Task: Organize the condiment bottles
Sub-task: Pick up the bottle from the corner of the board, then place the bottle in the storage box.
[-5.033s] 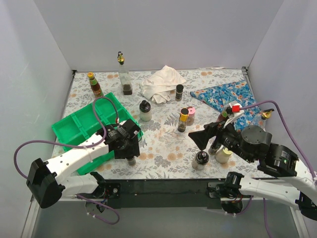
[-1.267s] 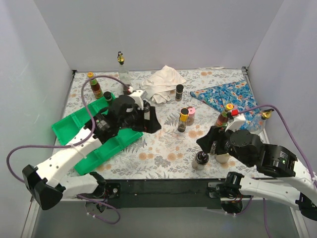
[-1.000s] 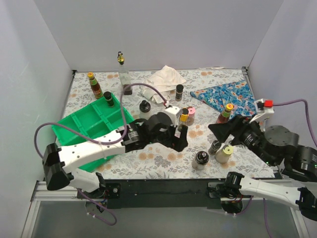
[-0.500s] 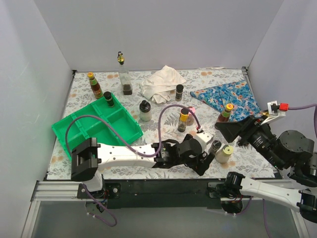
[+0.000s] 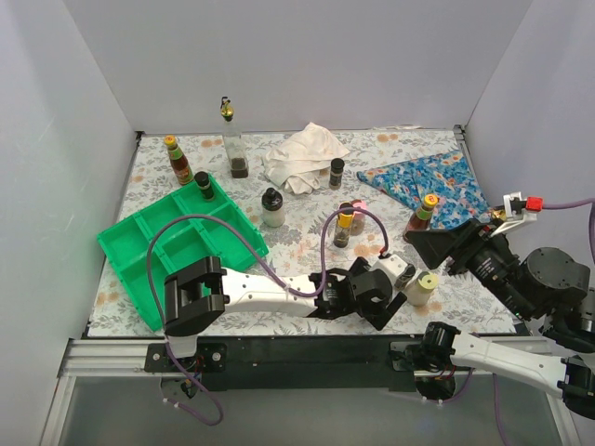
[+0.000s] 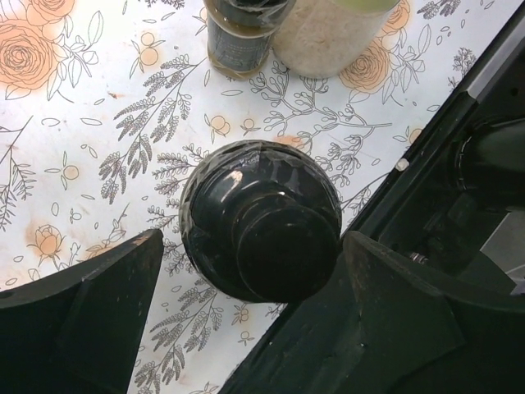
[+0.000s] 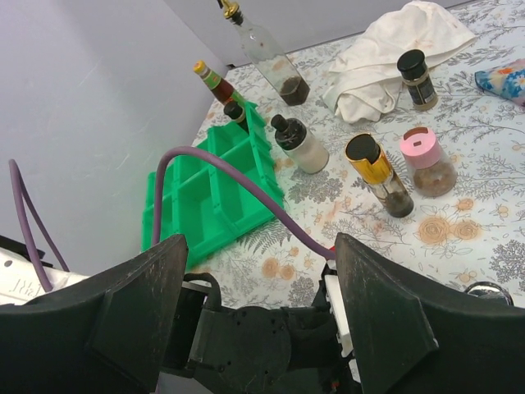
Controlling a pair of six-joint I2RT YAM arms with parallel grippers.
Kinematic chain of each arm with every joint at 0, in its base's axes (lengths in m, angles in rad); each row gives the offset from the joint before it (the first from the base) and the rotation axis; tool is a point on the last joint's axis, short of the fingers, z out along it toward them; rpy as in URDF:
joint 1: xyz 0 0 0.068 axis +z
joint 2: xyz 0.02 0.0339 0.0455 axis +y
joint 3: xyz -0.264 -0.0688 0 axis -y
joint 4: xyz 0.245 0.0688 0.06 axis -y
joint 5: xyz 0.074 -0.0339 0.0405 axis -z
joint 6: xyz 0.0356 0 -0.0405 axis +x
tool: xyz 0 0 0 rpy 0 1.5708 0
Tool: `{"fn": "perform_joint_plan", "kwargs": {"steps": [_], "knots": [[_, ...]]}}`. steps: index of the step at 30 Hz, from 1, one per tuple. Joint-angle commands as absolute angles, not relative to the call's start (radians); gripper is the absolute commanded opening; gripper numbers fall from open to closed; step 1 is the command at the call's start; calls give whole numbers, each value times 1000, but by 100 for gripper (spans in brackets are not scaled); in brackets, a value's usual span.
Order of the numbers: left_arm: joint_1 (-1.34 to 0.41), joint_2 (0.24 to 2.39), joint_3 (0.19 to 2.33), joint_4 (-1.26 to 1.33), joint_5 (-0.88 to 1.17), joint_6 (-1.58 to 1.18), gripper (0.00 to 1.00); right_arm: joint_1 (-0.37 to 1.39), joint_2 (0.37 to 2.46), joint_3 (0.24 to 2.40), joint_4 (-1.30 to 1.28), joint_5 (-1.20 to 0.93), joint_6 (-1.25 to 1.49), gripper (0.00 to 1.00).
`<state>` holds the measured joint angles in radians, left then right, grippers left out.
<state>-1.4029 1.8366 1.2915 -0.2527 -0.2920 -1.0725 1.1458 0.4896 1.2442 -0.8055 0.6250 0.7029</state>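
A round jar with a black cap (image 6: 261,215) stands near the table's front edge, and my left gripper (image 6: 251,271) is open around it, one finger on each side. A narrow gap shows at the left finger (image 6: 107,304). From above, that gripper (image 5: 376,299) hides the jar. Just beyond stand a dark bottle (image 6: 240,37) and a cream jar (image 6: 326,34) (image 5: 421,288). My right gripper (image 7: 258,316) (image 5: 435,246) hangs raised at the right, open and empty. A small black bottle (image 5: 203,184) stands in the green tray (image 5: 153,251). Other condiment bottles are scattered over the cloth-covered table.
A sauce bottle (image 5: 178,160) and a tall clear bottle (image 5: 232,149) stand at the back left. A cream jar with a black cap (image 5: 272,208), a yellow-capped bottle (image 5: 344,223), a pink-capped jar (image 7: 428,160) and a spice jar (image 5: 336,173) stand mid-table. Behind lie a white cloth (image 5: 302,156) and a blue cloth (image 5: 423,181).
My left arm has swung from the tray across to the near right and come down around the black-capped jar. My right arm has lifted and drawn back to the right.
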Motion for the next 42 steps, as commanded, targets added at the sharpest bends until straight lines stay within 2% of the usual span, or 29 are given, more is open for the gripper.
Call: {"fn": "perform_joint_plan", "kwargs": {"steps": [1,7,10,13,14,17,20,21,29,31,35,42], "knots": [[-1408,1848,1328,-201,-330,-1036,89,1150,482,1226,-762,644,704,81],[-1408,1885,1358,-180,-357,-1020,86,1149,483,1220,-761,641,706,81],[-1408,1894,1364,-176,-376,-1019,77,1149,482,1220,-764,637,709,81],[-1407,1885,1350,-176,-396,-1032,57,1149,477,1215,-764,629,712,81],[-1408,1869,1342,-176,-400,-1040,42,1149,471,1209,-764,629,713,81],[-1408,1806,1307,-193,-443,-1075,23,1149,460,1200,-764,627,719,81],[-1407,1750,1276,-263,-505,-1140,13,1149,453,1195,-764,623,726,81],[-1407,1714,1272,-287,-521,-1178,1,1149,454,1195,-762,623,727,81],[-1387,1523,1293,-747,-785,-1468,0,1149,472,1190,-762,606,738,81],[-1353,1467,1304,-869,-796,-1531,0,1149,472,1184,-764,601,741,81],[-1180,1336,1282,-922,-753,-1517,0,1150,476,1183,-764,598,752,80],[-849,1134,1206,-838,-741,-1336,0,1149,474,1189,-762,595,752,80]]}}
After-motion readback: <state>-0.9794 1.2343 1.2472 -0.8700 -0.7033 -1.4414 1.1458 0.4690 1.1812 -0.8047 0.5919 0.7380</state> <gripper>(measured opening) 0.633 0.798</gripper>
